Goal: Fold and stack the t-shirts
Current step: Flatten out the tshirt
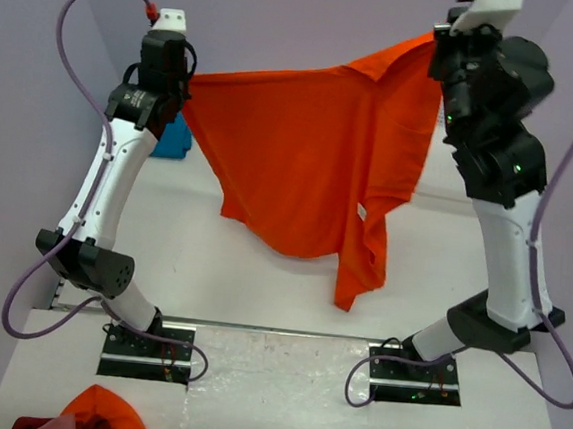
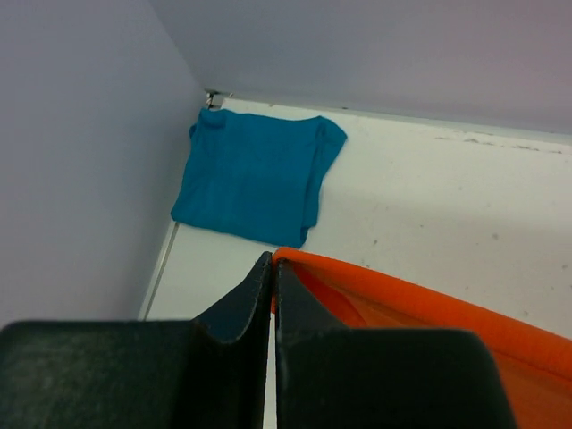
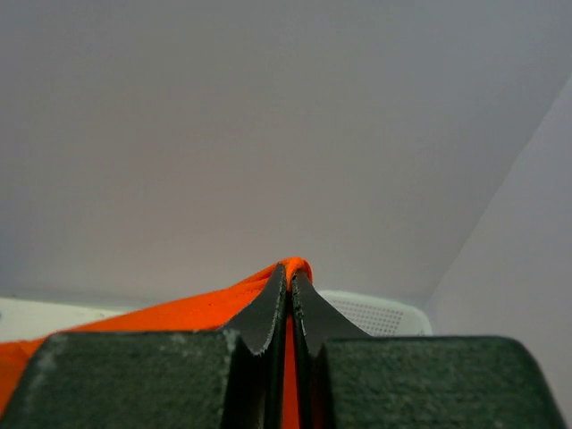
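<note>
The orange t-shirt [image 1: 312, 157] hangs stretched in the air between both arms, its lower part drooping toward the table with a small white label [image 1: 361, 212] showing. My left gripper [image 2: 272, 268] is shut on the shirt's left corner [image 2: 402, 304]. My right gripper [image 3: 289, 277], raised at the back right, is shut on the opposite edge of the orange t-shirt [image 3: 179, 313]. The teal-blue t-shirt [image 2: 255, 174] lies folded flat in the far left corner of the table, below and beyond the left gripper; in the top view only a sliver of this teal-blue t-shirt [image 1: 176, 137] shows behind the left arm.
Purple walls close in the table on the left, back and right. A white perforated basket [image 3: 375, 311] shows behind the right gripper. Orange and red cloth [image 1: 98, 414] lies at the near left edge, in front of the arm bases.
</note>
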Controlling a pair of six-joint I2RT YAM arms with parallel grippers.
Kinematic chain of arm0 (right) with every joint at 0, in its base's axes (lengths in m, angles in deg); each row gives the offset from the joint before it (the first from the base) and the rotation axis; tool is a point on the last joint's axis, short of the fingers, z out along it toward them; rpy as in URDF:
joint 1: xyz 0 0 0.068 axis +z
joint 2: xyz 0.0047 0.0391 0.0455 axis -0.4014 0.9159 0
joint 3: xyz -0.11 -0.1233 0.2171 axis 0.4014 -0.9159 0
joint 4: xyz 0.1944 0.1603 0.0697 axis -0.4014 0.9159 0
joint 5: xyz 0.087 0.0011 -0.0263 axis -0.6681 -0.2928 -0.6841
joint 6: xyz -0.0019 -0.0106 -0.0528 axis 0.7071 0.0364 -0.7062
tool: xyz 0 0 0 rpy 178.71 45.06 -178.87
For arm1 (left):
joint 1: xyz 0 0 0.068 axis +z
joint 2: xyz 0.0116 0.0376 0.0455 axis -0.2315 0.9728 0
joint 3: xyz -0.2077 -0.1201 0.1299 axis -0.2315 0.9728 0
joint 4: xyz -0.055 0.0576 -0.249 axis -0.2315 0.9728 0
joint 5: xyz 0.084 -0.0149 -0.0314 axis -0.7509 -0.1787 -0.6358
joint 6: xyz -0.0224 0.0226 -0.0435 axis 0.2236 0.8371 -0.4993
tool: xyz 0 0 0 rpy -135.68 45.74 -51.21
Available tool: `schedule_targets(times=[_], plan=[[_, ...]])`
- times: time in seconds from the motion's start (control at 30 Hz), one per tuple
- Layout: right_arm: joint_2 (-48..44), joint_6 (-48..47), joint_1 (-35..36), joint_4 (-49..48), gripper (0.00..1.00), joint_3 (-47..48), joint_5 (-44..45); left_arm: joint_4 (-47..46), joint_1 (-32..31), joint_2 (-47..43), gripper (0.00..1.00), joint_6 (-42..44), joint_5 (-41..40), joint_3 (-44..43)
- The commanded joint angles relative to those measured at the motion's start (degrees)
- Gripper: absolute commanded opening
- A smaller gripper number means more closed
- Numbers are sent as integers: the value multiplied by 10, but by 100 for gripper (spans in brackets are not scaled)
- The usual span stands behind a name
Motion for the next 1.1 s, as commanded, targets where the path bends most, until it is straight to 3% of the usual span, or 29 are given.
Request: schedule_targets(times=[0.0, 0.2, 0.4, 0.53, 0.67, 0.93, 1.07], plan=[[20, -3, -33, -16, 0, 40, -22, -54, 84, -19, 0, -11, 113, -7], [21, -20, -52, -11, 0, 27, -28, -43, 104, -4, 0, 14, 153, -46], [-29, -17, -43, 32, 0, 28, -55, -46, 103, -68, 0, 11, 213, -21], [-72, -46, 29, 31, 0, 5, -34, -20, 103, -107, 0, 0, 252, -35], [-105, -98, 111, 14, 0, -2, 42, -29, 103, -171, 0, -3, 285, -29], [-152, -208, 278, -95, 0, -27, 182, -75, 103, -287, 0, -6, 330, -18], [-146, -260, 305, -145, 0, -33, 195, -101, 102, -293, 0, -7, 329, -8]])
